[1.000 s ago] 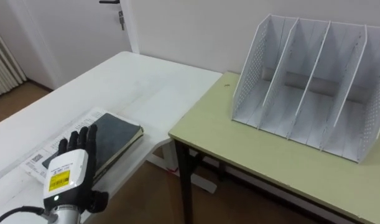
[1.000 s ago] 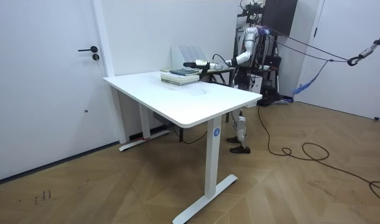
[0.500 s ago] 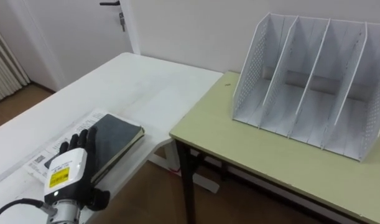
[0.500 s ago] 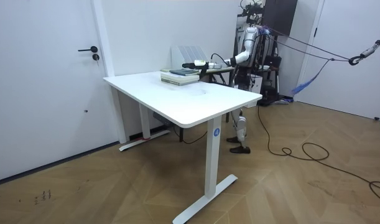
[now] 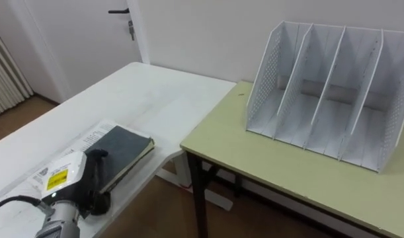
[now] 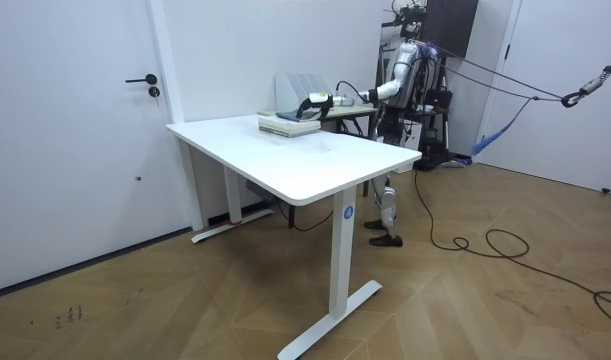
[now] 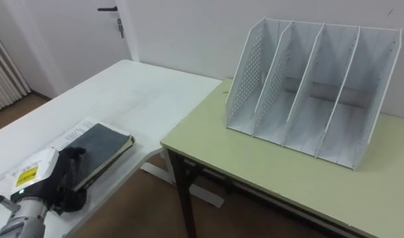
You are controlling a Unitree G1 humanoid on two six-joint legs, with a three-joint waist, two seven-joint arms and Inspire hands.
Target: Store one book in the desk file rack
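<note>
Here is the pickup, and it is the opening step: the book [image 5: 122, 147] lies flat on the white table [image 5: 155, 92], resting on a printed paper [image 5: 88, 134] close to the table's near edge. The left hand [image 5: 69, 185] sits at the book's near end, its dark fingers [image 5: 96, 158] curled down over the cover and the thumb tucked lower at the edge (a grip closing on the book, by the look of it, though the underside is hidden).

Over to the right, the rack [image 5: 321, 86] stands on the green desk [image 5: 268, 165], well apart from the book, with the two tops meeting edge to edge. Its slots face the robot and every one looks bare, so any of them will do.

In the room view the robot stands at the far side of the table, its arm stretched over the stack and the hand [image 6: 313, 101] bent down on top of it.

So nothing is stored yet; I'd say the task has barely begun. What the next move calls for:

- a firm pinch that takes the book alone and leaves the paper behind
- a lift clear of the table
- a swing right across to the desk
- a turn of the book onto its edge, in line with the dividers, so it slides into a slot and does not knock a wall
</note>
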